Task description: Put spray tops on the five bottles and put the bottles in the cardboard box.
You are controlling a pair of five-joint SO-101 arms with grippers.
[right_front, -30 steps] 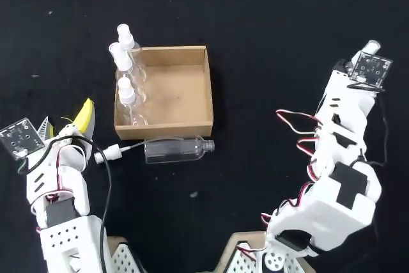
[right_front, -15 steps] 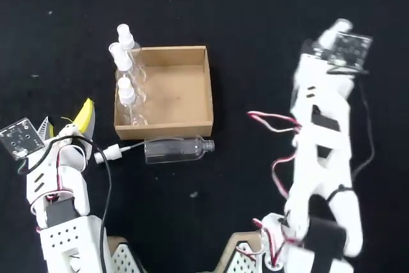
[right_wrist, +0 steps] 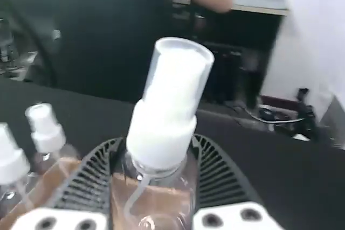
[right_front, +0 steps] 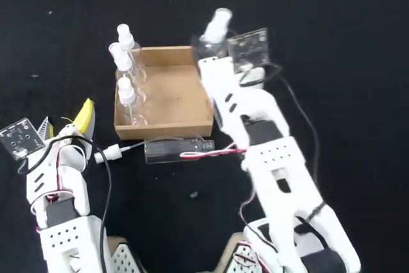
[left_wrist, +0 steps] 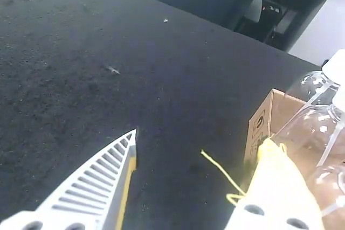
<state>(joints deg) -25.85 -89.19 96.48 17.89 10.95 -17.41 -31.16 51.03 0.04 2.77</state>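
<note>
Left gripper (right_front: 67,116): parked toward the near-left corner of the table (right_front: 345,62). Jaws are spread wide with nothing between them. Its own wrist view (left_wrist: 199,138) shows bare black cloth in the gap.

Loose spray top (right_front: 108,153): flat on the table just right of the left gripper. Its dip tube points right, toward the base of the open bottle (right_front: 172,150).

Open bottle: on its side, uncapped, neck to the right. Its long axis runs parallel to the near wall of the cardboard box (right_front: 160,131), just in front of that wall.

Three capped bottles (right_front: 118,55): upright in a row along the box's left wall, inside it as far as I can tell.

Right gripper (right_front: 214,49): above the box's far-right corner, clamped on the held bottle (right_front: 217,23). In the right wrist view (right_wrist: 156,149) the black jaws sit either side of the clear body, just under the white top. The bottle is upright and capped.

Judgement:
- This is the placing step for the fourth bottle.
- The free box floor lies below and slightly left of the right gripper.
- The bottle's long axis is vertical, so a small shift inward and a straight descent should seat it.
- Risk: the base catches the right wall's rim.
- The last bottle and its top lie nearer the left arm.
</note>
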